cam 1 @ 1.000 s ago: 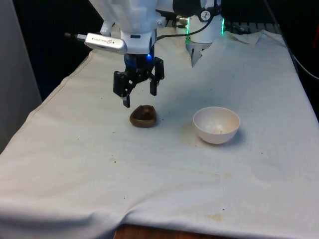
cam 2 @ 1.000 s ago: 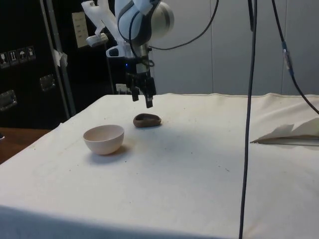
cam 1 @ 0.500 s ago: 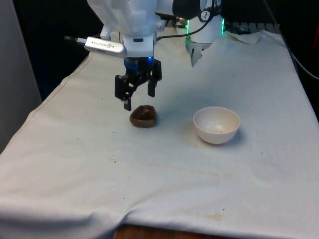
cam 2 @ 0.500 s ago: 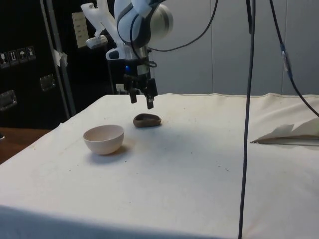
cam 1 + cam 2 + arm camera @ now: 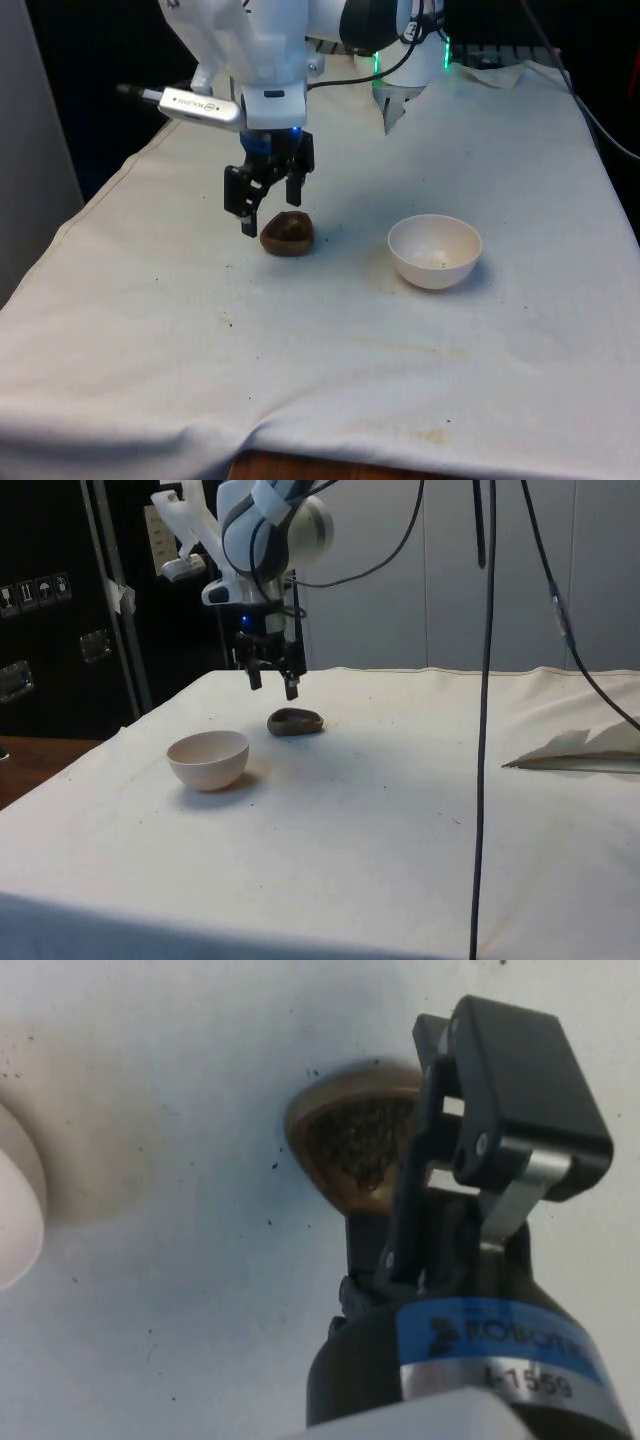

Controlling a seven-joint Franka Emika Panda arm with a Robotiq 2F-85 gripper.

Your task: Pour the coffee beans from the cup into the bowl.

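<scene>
A small brown cup (image 5: 287,233) sits on the white cloth, left of centre in the front view, and coffee beans show in its mouth (image 5: 350,1142). The white bowl (image 5: 434,250) stands to the front view's right of it, about a hand's width away, and looks nearly empty. My gripper (image 5: 272,210) hangs open just above the cup's far-left side without touching it, one fingertip lower than the other. In the side view the gripper (image 5: 273,686) is above and slightly behind the cup (image 5: 295,721), with the bowl (image 5: 208,759) nearer the camera. One black finger (image 5: 510,1100) covers part of the cup.
A crumpled white sheet (image 5: 580,748) lies at the table's edge on the side view's right. Black cables (image 5: 485,680) hang in front of the side camera. Small dark specks (image 5: 228,322) and stains dot the cloth. The table's front edge (image 5: 300,462) is near.
The gripper has shifted towards the front view's left and dropped slightly, turning a little at the wrist. It stays open. Cup and bowl have not moved.
</scene>
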